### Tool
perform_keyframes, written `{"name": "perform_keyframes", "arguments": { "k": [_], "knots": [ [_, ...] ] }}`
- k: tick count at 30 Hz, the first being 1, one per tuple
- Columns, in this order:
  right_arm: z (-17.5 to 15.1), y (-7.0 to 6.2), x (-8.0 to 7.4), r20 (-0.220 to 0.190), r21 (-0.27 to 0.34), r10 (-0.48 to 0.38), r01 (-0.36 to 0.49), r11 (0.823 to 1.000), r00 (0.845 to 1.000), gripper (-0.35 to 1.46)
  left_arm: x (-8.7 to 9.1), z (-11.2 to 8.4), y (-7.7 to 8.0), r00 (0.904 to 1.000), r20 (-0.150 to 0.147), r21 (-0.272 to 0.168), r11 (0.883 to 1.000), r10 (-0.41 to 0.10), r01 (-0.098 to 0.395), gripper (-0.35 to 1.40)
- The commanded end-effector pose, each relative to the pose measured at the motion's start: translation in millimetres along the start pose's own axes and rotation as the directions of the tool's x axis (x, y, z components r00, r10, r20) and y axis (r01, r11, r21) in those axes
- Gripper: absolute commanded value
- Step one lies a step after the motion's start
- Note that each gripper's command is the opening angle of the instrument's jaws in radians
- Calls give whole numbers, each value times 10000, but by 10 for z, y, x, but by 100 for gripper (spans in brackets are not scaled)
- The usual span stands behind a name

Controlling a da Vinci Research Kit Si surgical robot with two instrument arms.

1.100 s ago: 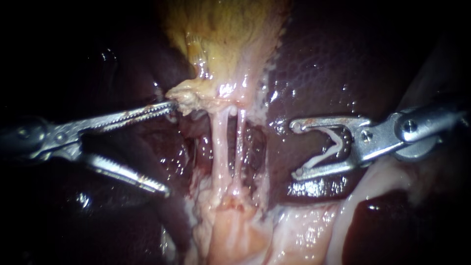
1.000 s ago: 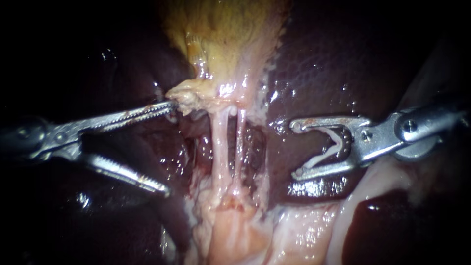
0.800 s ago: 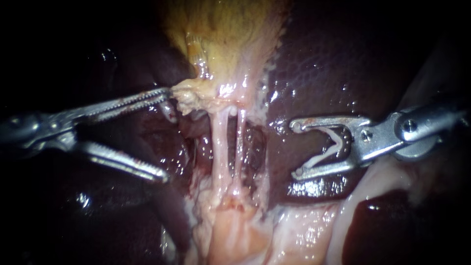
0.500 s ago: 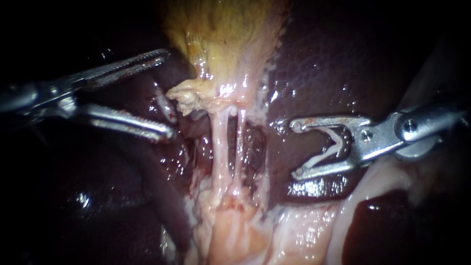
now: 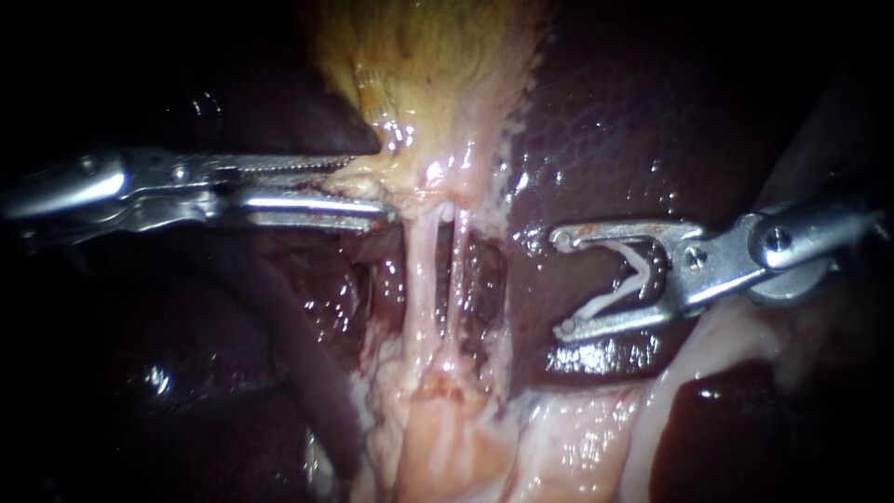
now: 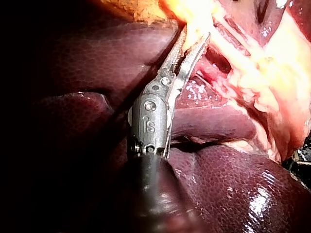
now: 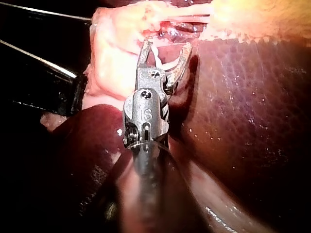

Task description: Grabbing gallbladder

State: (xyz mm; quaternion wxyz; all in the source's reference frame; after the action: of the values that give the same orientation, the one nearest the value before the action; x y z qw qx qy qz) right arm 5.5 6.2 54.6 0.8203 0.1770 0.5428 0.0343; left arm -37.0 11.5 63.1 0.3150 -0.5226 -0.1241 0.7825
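The yellow gallbladder [image 5: 428,65] hangs from the top of the endoscope view, narrowing to a ragged pale lower edge. My left instrument [image 5: 371,186] comes in level from the left, its toothed jaws shut on that lower edge. In the left wrist view the left instrument [image 6: 196,35] has the yellow gallbladder tissue [image 6: 194,22] between its jaws. Two thin pale tubes [image 5: 421,270] run down from the gripped edge. To their right, apart from the tissue strands, my right instrument [image 5: 563,284] stands open over the liver [image 5: 633,112], with a white clip [image 5: 626,279] in its jaws.
Dark liver [image 6: 228,179] surrounds the field on both sides. Pale fatty tissue [image 5: 447,438] spreads below the tubes and off to the lower right. In the right wrist view the right instrument [image 7: 166,46] points at pale tissue [image 7: 116,53], beside a dark bar [image 7: 43,82].
My left instrument's open jaws rose from beside the gallbladder's lower edge, then moved right and closed on it, lifting the edge a little. The right instrument has not moved.
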Motion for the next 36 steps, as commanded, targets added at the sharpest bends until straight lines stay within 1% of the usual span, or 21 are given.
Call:
{"name": "perform_keyframes", "arguments": {
  "k": [1,3,4,5,7,9,11,16,19,21,23,26,30,33,36],
  "knots": [
    [0,0,0,-2,3,-2,2,10000,10000,50,-1,-1,-1,10000,59,2,10000,10,-10,9],
    [0,0,0,-2,2,-2,2,10000,10000,50,-2,-3,-2,9999,118,-14,10000,16,-16,-15],
    [0,0,0,-2,3,-2,2,10000,10000,50,-2,-4,-2,9999,149,-20,10000,18,-18,-33],
    [0,0,0,-2,3,-2,2,10000,10000,50,-2,-5,-2,9998,209,-28,10000,20,-20,-35],
    [0,0,0,-2,4,-3,3,10000,10000,50,-1,-8,-1,9994,358,-45,10000,25,-23,-35],
    [0,0,0,-3,6,-3,3,10000,10000,50,0,-11,0,9987,505,-57,9999,-93,96,-35],
    [0,0,0,-3,6,-4,4,10000,10000,50,3,-14,2,9983,567,-72,9999,-103,107,-35],
    [0,0,0,-3,6,-4,4,10000,10000,50,12,-25,7,9980,606,-110,9997,-204,211,-35],
    [-1,-1,0,-4,9,-5,5,10000,10000,50,25,-38,12,9977,621,-166,9995,-262,272,-35],
    [-1,-1,0,-4,9,-5,5,10000,10000,50,37,-50,14,9974,636,-252,9991,-326,342,-35],
    [-1,-1,0,-4,9,-5,5,10000,10000,50,51,-62,16,9971,656,-229,9989,-392,408,-35],
    [-1,0,0,-3,9,-5,5,10000,10000,50,74,-83,17,9978,401,-124,9985,-537,542,-35],
    [-1,0,0,-2,5,-3,3,10000,10000,50,94,-103,19,9972,140,-68,9973,-729,730,-35],
    [0,0,0,-2,4,-2,2,10000,10000,50,99,-109,21,9970,92,-39,9971,-764,764,-35],
    [0,0,0,-2,3,-2,2,10000,10000,50,97,-109,21,9971,89,-24,9971,-755,755,-35]
  ]
}}
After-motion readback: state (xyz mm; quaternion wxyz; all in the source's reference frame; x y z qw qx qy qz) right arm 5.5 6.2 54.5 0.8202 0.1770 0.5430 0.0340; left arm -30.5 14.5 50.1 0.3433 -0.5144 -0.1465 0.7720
